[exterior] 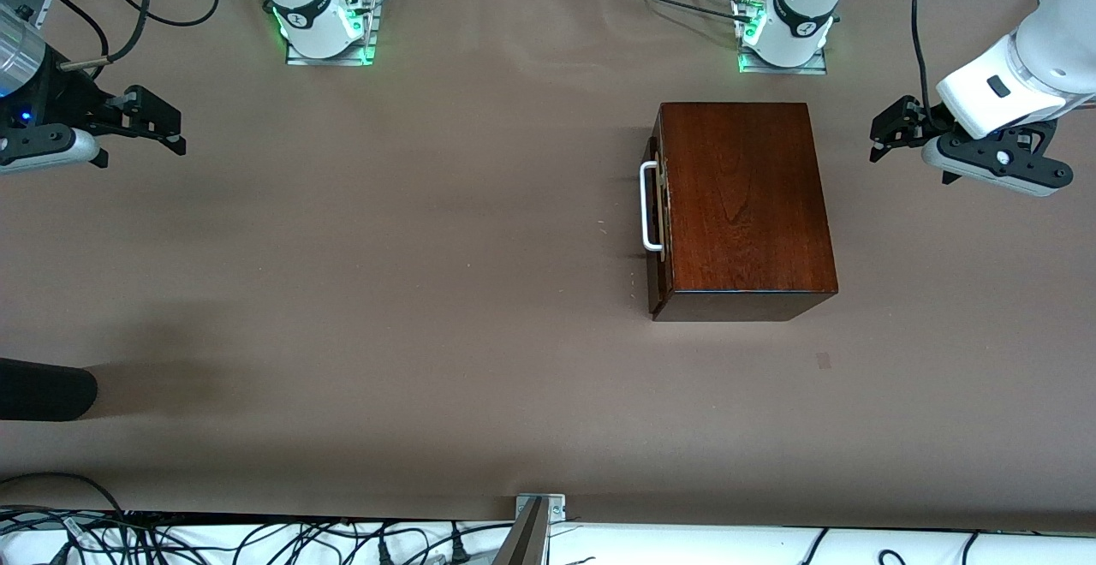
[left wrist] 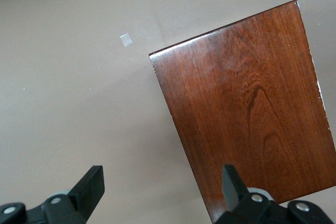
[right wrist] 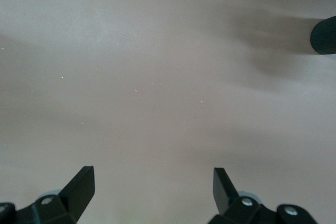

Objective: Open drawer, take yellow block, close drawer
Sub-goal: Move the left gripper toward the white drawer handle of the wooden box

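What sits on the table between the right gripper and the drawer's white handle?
Nothing: bare brown table between right gripper and handle, per the front view.

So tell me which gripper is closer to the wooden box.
The left gripper, hovering open over the table at the left arm's end, right beside the wooden box. The right gripper, also open, hangs at the table's right-arm end, well away from it.

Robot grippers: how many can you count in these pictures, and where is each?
2. The left gripper hangs open beside the wooden box; the right gripper hangs open over bare table at its arm's end.
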